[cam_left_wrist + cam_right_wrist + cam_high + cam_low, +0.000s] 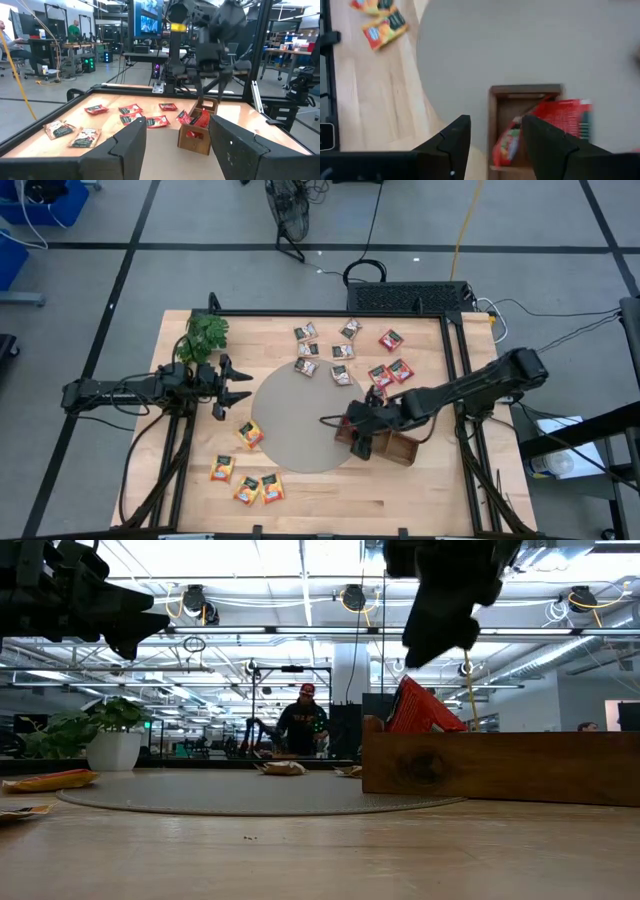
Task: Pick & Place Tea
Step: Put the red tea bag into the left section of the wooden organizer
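Across the wooden counter (pixel 400 490) we see tea sachets (pixel 322 356) scattered, one red sachet (pixel 563 117) tilted in the wooden tray (pixel 392 446) beneath our released right tool (pixel 358 438), while the left tool (pixel 228 385) hovers spread beside the leafy sprig (pixel 205 335).

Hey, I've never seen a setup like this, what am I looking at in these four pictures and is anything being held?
These are two dark robot arms at a wooden table. One picture looks straight down, one looks level across the tabletop, and two come from cameras on the arms' wrists.

On the table lie small flat square tea sachets: grey-white ones, red ones and orange-yellow ones, around a round grey mat. A green leafy sprig sits at a far corner.

The right tool hangs open above a brown wooden compartment tray, where a red sachet leans tilted in a compartment. The left tool waits open, empty, beside the mat. Nothing is held.
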